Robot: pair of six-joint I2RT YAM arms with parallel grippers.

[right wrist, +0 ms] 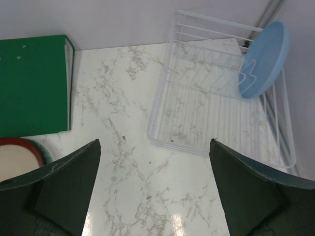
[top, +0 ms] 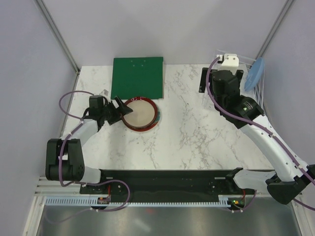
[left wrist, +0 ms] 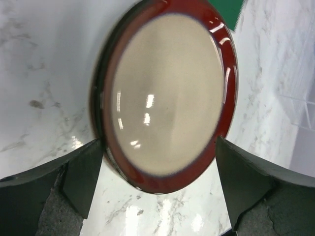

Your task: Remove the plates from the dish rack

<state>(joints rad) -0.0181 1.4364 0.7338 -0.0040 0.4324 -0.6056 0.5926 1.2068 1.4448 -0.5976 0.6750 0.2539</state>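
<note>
Now the red-rimmed plate [top: 140,114] lies left of centre on the table [top: 197,132] between the wide-open left jaws, which could nudge it on retreating, while the wide, empty right jaws face the blue plate [right wrist: 263,59] propped in the dish rack [right wrist: 197,88].

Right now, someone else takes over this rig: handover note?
Left gripper: open, jaws either side of the red-rimmed beige plate, not clamped.
Right gripper: open, empty, over the marble table near the dish rack.
Red-rimmed plate lies flat on a second plate, of which only a teal edge shows.
Light blue plate stands in the rack.
Done: two plates out. Left: the blue one.
</note>
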